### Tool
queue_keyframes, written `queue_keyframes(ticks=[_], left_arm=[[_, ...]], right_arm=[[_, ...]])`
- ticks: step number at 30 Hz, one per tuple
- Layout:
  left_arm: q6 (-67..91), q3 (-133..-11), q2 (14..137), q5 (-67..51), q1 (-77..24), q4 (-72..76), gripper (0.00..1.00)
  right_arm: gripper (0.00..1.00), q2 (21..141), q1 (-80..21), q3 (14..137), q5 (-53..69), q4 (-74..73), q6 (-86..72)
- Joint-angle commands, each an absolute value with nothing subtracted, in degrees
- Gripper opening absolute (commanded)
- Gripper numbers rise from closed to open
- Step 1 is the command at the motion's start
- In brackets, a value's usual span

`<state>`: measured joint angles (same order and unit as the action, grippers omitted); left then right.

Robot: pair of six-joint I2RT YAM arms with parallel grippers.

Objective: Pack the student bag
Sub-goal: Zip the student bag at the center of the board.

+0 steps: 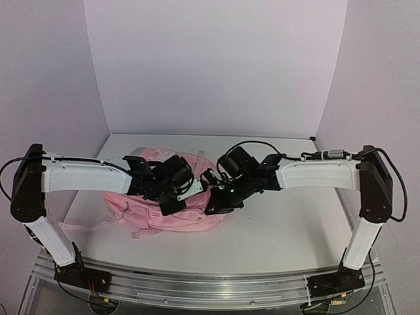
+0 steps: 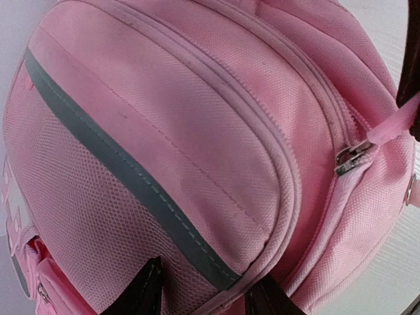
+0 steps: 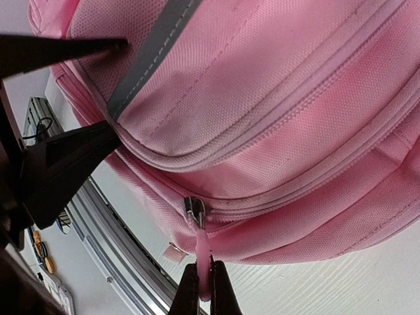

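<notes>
There was one student bag (image 1: 177, 213), and one desk (image 1: 282, 223). The arms numbered two: one left arm (image 1: 85, 176) and one right arm (image 1: 315, 174). Each carried one pair of jaws, two pairs in all, and each had one black base (image 1: 82, 275), two bases together. One metal rail (image 1: 210, 285) ran along the near edge. The bag showed grey stripes (image 2: 118, 167), metal zip sliders (image 3: 194, 211) and pink zip pulls (image 3: 203, 246). Three pale backdrop panels (image 1: 216, 65) were counted: left, far and right.
</notes>
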<state>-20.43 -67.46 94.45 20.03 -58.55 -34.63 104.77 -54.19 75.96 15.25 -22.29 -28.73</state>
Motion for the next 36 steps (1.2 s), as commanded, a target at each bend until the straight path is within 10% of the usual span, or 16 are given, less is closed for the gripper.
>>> queue_keyframes(ticks=[1, 4, 17, 23, 36], left_arm=[[-21.0, -70.9, 95.4, 25.9, -58.0, -31.1, 0.26], [-20.6, -70.0, 93.0, 27.3, -58.0, -29.9, 0.0], [-14.6, -61.9, 74.3, 30.7, -58.0, -20.1, 0.0], [-8.9, -58.9, 69.4, 30.7, -58.0, -15.6, 0.0], [-6.3, -60.0, 72.6, 19.9, -58.0, -20.5, 0.0]], right_arm=[[0.0, 103.6, -54.5, 77.3, 18.5, -21.5, -29.9], [0.0, 103.1, -54.4, 76.8, 15.6, -21.6, -29.8], [0.0, 101.5, -54.5, 77.6, 8.6, -21.4, -18.3], [0.0, 98.9, -56.2, 77.4, 24.9, -13.0, -15.6], [0.0, 101.5, -62.3, 78.4, 7.0, -15.6, 35.6]])
